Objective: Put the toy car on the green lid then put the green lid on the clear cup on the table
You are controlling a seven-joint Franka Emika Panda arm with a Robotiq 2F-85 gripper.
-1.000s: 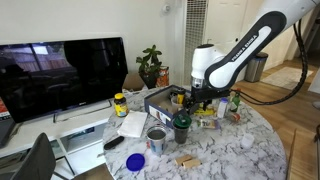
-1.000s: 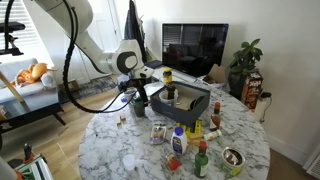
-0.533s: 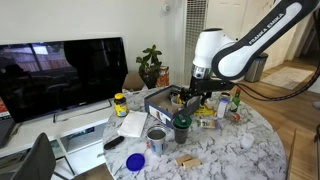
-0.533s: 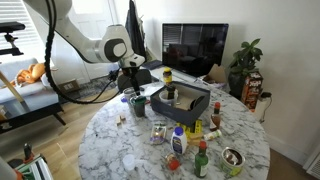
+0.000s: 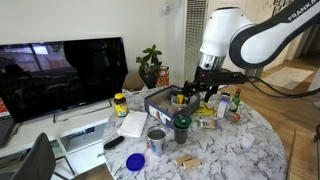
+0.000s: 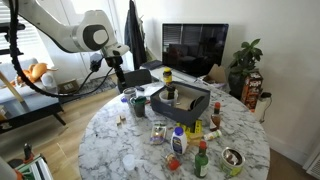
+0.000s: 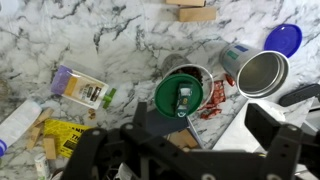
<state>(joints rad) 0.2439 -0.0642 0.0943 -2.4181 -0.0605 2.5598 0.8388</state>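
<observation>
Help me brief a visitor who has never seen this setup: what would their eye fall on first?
A flat round green plastic lid with a tiny dark toy car on it caps the smoky see-through cup, mid-frame in the wrist view on the cluttered marbled table. Beside it are a grey-silver cup and a round blue lid. The robot's hand hangs open above, touching nothing.

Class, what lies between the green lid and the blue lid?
The silver cup stands between the green lid and the blue lid; the wrist view shows it.
</observation>
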